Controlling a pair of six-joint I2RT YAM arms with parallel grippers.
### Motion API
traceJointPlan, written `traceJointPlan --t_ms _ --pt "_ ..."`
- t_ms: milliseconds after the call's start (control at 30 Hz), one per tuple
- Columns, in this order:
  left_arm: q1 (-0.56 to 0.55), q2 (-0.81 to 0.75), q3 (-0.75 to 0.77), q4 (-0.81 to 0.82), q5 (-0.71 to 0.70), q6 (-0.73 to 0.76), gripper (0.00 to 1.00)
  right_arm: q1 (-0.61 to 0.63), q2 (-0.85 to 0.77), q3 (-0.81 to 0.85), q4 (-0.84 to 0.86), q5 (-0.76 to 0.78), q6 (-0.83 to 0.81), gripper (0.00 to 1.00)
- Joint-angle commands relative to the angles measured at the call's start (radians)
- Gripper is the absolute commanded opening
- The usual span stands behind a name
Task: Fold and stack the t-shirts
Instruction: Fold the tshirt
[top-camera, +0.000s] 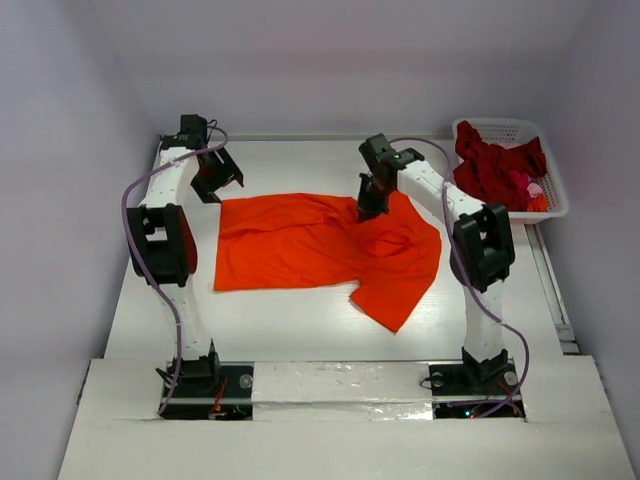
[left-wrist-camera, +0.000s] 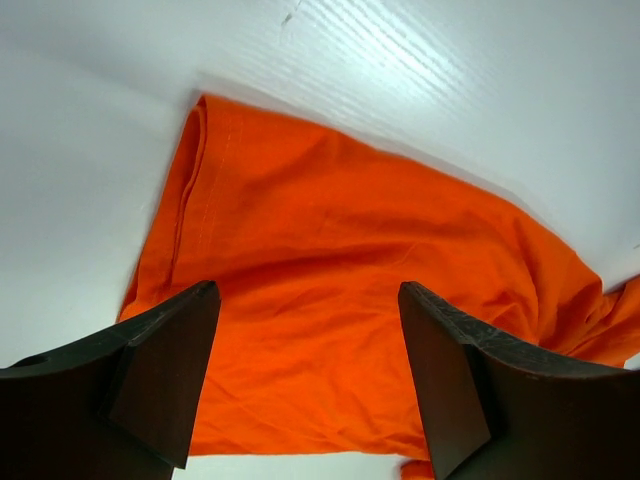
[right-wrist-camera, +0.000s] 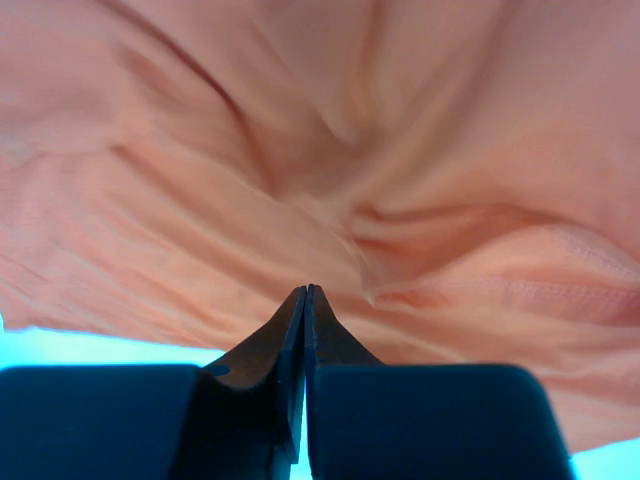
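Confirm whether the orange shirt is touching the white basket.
Apart. Top external view: the orange t-shirt stops short of the white basket, with table showing between.

A spread t-shirt (top-camera: 320, 250) lies at the middle of the counter (top-camera: 280, 330), one sleeve reaching toward the near right; the left fingers (left-wrist-camera: 160, 380) hang by its far left corner; the right fingers (right-wrist-camera: 262, 350) are at its far edge, right of centre; a basket (top-camera: 500, 128) sits at the far right corner, heaped t-shirts (top-camera: 495, 165) inside.
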Motion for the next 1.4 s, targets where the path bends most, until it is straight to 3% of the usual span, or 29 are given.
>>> traceJointPlan --t_ms 0,167,333,833,1100,1367 --pt "0.005 -0.077 -0.054 0.029 -0.001 0.011 0.67 0.005 0.045 0.167 -0.041 0.102 -0.034 0.0" --pt "0.005 -0.095 -0.101 0.051 0.008 0.004 0.56 -0.032 0.133 0.28 -0.067 0.145 -0.051 0.0" --pt "0.005 -0.095 -0.083 0.035 0.005 0.015 0.35 -0.076 0.199 0.32 -0.086 0.153 -0.053 0.0" --pt "0.005 -0.066 -0.057 0.04 0.041 0.006 0.32 -0.167 0.261 0.271 -0.09 0.205 -0.085 0.0" --pt "-0.004 0.078 -0.026 0.035 0.129 0.033 0.27 -0.185 0.323 0.349 -0.128 0.174 -0.099 0.0" --pt "-0.031 0.136 -0.043 0.046 0.117 0.044 0.24 -0.216 0.344 0.378 -0.147 0.144 -0.107 0.0"
